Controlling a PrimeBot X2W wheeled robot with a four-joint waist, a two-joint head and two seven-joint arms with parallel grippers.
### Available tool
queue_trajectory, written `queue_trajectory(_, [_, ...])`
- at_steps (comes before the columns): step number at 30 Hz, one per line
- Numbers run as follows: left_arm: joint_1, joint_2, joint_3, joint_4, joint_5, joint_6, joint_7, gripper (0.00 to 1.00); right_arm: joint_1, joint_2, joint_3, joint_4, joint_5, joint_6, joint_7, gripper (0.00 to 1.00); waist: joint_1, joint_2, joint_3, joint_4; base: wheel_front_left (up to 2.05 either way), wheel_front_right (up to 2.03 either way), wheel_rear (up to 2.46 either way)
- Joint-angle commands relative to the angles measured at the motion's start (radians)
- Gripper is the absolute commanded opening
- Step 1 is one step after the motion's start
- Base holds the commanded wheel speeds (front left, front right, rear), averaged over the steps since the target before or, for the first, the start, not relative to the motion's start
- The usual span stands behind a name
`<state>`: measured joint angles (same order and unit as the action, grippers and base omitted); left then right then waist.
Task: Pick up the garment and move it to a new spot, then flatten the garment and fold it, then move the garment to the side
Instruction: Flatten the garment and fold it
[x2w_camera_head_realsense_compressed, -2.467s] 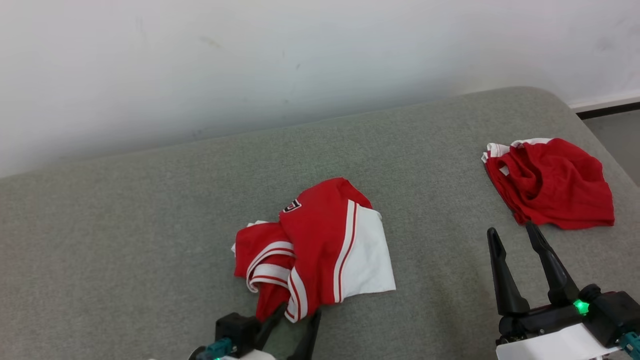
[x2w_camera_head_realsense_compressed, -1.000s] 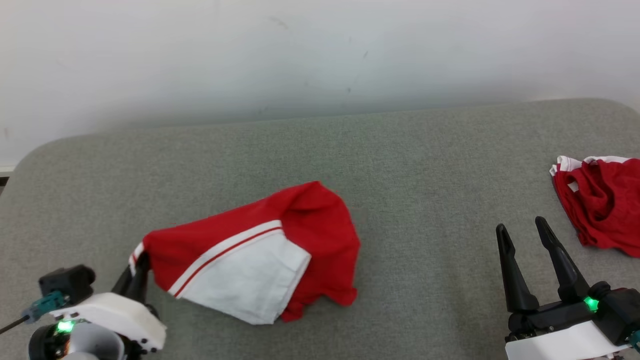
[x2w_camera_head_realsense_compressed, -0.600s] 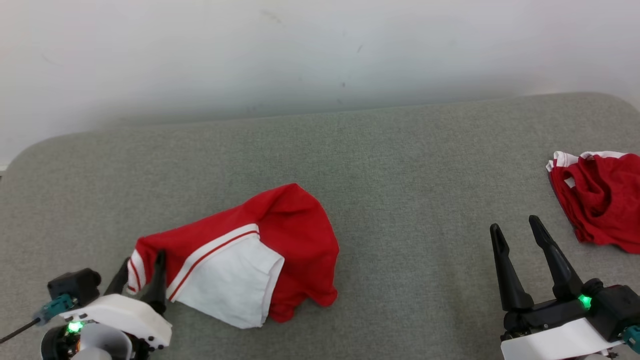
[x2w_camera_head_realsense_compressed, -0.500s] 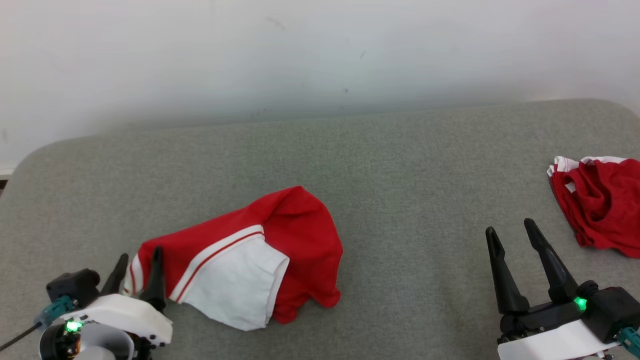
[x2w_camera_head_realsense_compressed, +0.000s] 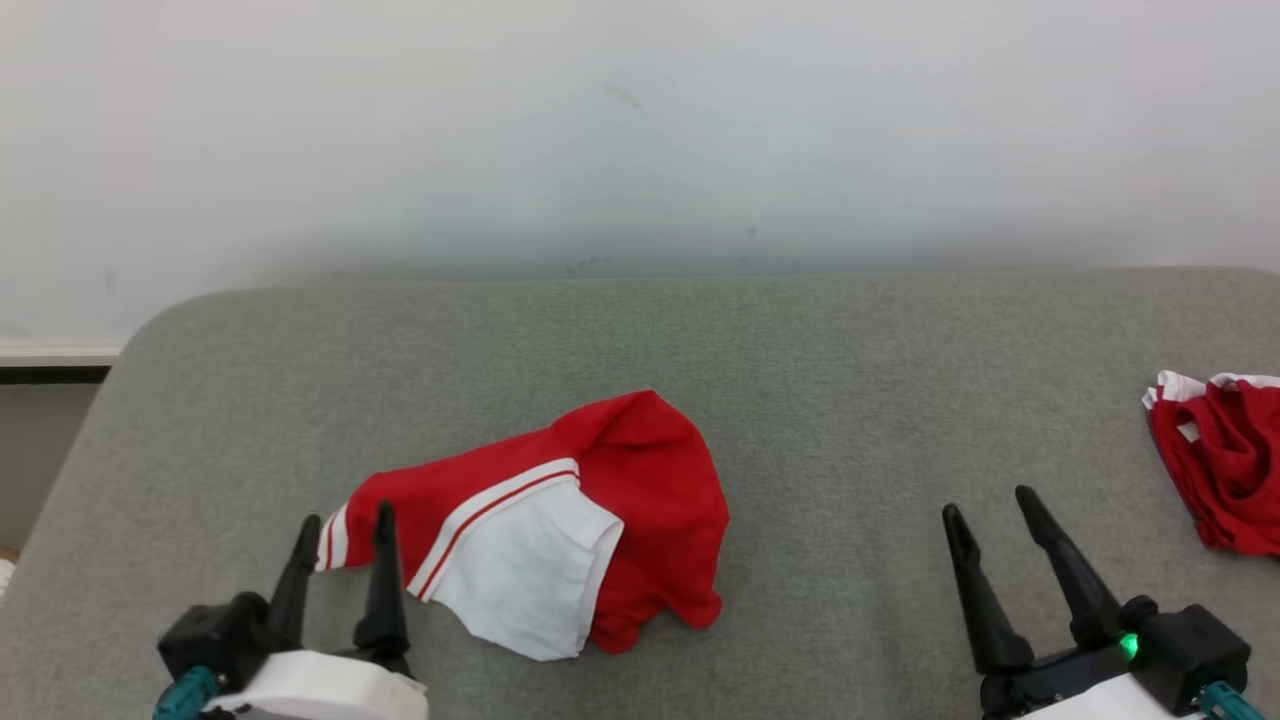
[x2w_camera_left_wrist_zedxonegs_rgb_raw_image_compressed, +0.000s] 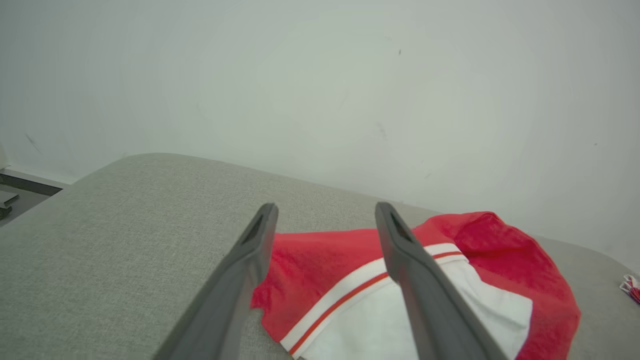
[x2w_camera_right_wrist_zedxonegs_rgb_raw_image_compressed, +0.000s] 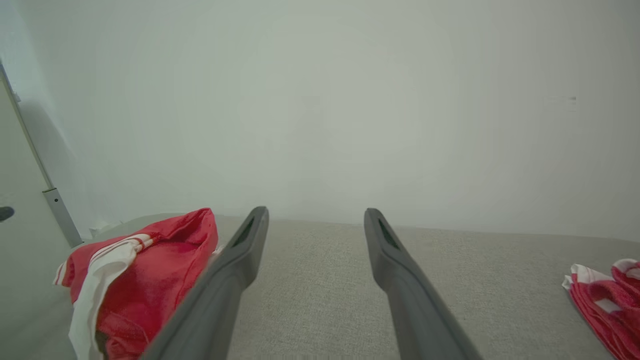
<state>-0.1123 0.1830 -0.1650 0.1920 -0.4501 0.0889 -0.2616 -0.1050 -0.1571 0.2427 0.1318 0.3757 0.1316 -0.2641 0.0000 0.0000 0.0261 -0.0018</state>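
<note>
Though crumpled, garment near left hand

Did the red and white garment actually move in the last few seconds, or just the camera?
Yes. The red and white garment lies farther left from the crumpled red garment than before, and is pulled out longer.

Matt soft cloth garment; rough woven fab. cushion.
</note>
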Motion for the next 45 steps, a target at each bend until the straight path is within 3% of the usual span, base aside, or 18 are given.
queue_trajectory(1, [0.018, -0.004, -0.004, -0.011, 0.015, -0.003, -0.002, 1.00, 0.006, -0.011, 0.016, 0.013, 0.016, -0.002, 0.000, 1.00, 0.0000, 0.0000, -0.008, 0.017, 0.00, 0.00, 0.00])
queue_trajectory(7, [0.020, -0.014, -0.016, -0.020, 0.027, -0.015, -0.003, 1.00, -0.029, -0.038, 0.135, 0.097, 0.077, -0.002, 0.015, 1.00, 0.0000, 0.0000, -0.010, 0.044, 0.00, 0.00, 0.00])
queue_trajectory(16, [-0.008, -0.051, -0.040, -0.014, 0.044, -0.039, -0.003, 1.00, -0.180, -0.084, 0.397, 0.257, 0.324, -0.002, 0.190, 1.00, 0.0000, 0.0000, 0.036, 0.127, 0.00, 0.00, 0.00])
queue_trajectory(30, [-0.037, -0.096, -0.034, 0.034, 0.074, -0.086, -0.003, 1.00, -0.315, -0.082, 0.544, 0.448, 0.505, -0.002, 0.189, 1.00, 0.0000, 0.0000, 0.075, 0.251, 0.00, 0.00, 0.00])
queue_trajectory(31, [-0.037, -0.099, -0.032, 0.036, 0.078, -0.088, -0.003, 1.00, -0.318, -0.082, 0.554, 0.456, 0.516, -0.002, 0.182, 0.56, 0.0000, 0.0000, 0.075, 0.253, 0.00, 0.00, 0.00])
queue_trajectory(32, [-0.037, -0.101, -0.030, 0.038, 0.080, -0.087, -0.003, 1.00, -0.324, -0.083, 0.564, 0.461, 0.526, -0.002, 0.178, 0.33, 0.0000, 0.0000, 0.075, 0.255, 0.00, 0.00, 0.00])
queue_trajectory(33, [-0.036, -0.104, -0.027, 0.039, 0.081, -0.089, -0.003, 1.00, -0.329, -0.083, 0.572, 0.464, 0.535, -0.002, 0.168, 0.02, 0.0000, 0.0000, 0.075, 0.255, 0.00, 0.00, 0.00])
queue_trajectory(39, [-0.023, -0.115, -0.009, 0.046, 0.091, -0.098, -0.003, 1.00, -0.361, -0.105, 0.605, 0.466, 0.578, -0.002, 0.112, 0.00, 0.0000, 0.0000, 0.063, 0.225, 0.00, 0.00, 0.00])
queue_trajectory(45, [-0.009, -0.121, 0.006, 0.054, 0.099, -0.107, -0.003, 1.00, -0.419, -0.203, 0.611, 0.471, 0.555, -0.002, 0.080, 0.00, 0.0000, 0.0000, 0.046, 0.159, 0.00, 0.00, 0.00])
